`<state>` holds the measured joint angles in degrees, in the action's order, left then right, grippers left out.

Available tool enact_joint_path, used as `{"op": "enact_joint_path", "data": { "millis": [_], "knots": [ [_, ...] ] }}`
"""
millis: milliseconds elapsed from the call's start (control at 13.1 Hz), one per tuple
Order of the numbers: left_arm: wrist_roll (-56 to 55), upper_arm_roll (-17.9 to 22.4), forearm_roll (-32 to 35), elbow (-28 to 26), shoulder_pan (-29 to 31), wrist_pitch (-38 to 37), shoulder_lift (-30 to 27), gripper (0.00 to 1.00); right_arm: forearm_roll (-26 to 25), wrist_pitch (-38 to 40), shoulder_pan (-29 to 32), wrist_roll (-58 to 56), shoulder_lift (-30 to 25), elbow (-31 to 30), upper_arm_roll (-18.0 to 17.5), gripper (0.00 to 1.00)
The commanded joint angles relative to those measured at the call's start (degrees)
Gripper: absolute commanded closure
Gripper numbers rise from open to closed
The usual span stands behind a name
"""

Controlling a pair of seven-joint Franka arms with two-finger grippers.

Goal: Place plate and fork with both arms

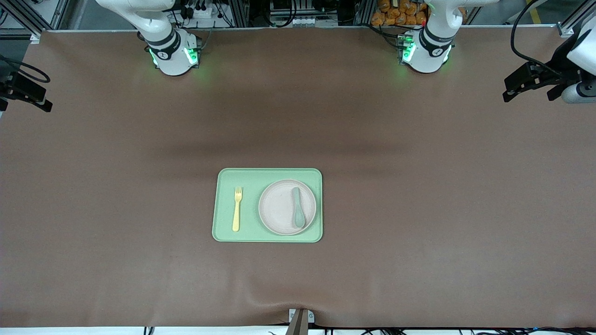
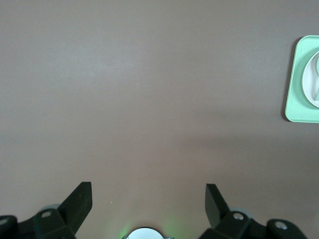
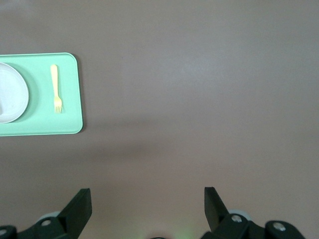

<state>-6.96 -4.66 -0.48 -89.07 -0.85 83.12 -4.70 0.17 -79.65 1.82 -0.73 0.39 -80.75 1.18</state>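
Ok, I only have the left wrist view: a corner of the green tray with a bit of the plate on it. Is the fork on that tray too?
Observer: Yes, the fork lies flat on the tray, beside the plate, toward the right arm's end.
Operator: Anything on the plate?
Observer: A grey-green spoon lies in it.
Operator: And the right gripper?
Observer: The right gripper is open over bare table at its own end, holding nothing.
Operator: Mine looks open as well?
Observer: Yes, the left gripper is open and empty, over bare table toward the left arm's end.
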Motion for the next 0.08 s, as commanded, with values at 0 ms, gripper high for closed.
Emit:
{"op": "enact_joint_path", "data": {
  "millis": [0],
  "knots": [
    [-0.86,-0.44,1.36,0.22,0.15,-0.06,-0.39,0.00,0.01,0.73,-0.07,-0.50,0.58,1.30,-0.04,0.00]
  ]
}}
